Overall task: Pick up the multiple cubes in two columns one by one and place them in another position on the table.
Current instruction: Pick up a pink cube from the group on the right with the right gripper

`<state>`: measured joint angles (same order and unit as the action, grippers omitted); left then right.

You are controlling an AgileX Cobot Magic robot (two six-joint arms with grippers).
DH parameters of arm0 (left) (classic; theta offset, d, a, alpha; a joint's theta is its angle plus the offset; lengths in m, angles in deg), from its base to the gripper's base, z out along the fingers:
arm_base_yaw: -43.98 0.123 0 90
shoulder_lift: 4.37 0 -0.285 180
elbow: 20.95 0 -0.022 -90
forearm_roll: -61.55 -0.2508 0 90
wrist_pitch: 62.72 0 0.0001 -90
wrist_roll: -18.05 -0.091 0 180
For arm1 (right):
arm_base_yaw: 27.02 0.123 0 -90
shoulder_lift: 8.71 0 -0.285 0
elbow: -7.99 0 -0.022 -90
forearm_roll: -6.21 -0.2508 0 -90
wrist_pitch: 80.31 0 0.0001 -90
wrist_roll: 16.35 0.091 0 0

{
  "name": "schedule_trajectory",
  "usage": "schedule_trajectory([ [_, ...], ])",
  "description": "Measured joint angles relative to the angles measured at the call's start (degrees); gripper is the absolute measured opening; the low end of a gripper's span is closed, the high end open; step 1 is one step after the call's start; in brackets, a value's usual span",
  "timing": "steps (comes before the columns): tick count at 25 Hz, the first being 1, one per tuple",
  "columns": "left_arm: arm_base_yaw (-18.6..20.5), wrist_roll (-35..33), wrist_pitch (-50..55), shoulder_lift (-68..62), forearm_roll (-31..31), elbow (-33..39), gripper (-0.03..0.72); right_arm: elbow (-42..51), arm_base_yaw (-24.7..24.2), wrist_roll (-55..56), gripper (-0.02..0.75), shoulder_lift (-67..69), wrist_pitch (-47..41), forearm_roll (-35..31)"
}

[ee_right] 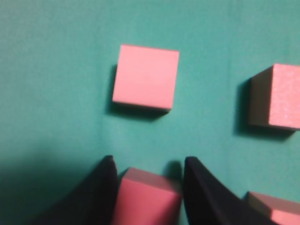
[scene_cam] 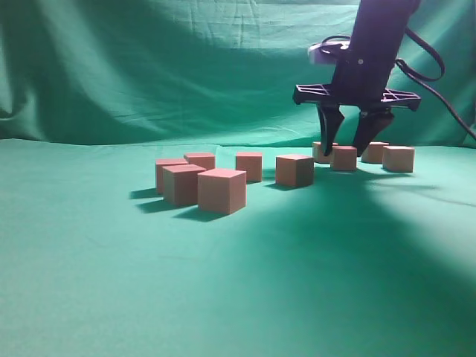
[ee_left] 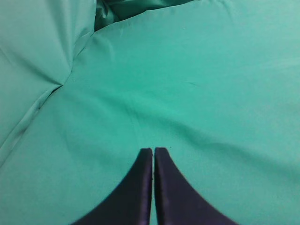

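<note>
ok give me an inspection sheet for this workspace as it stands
surface: table under green cloth, smooth in front, no spills seen
job's things: ten pink cubes; five in a left group, nearest one at the front, one more mid-table; four in a far right cluster, including the end cube
clutter: nothing seen
grippers: right claw open, fingers straddling a cube in the far cluster, whether pads touch it cannot be told; left claw shut, empty, over bare cloth
cables: black cable looping off the right arm, off the table
surroundings: green cloth backdrop, creased; fold visible in the left wrist view
</note>
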<state>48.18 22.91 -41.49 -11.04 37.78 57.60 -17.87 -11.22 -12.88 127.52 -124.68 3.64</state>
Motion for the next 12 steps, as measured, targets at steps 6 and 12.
schedule_trajectory([
  [6,0.0,0.0,0.0,0.0,0.0,0.0,0.000,0.0,0.0,-0.4,0.275,0.1,0.0,0.0],
  [12,0.0,0.0,0.0,0.0,0.0,0.0,0.000,0.0,0.0,-0.4,0.275,-6.8,-3.4,0.0],
])
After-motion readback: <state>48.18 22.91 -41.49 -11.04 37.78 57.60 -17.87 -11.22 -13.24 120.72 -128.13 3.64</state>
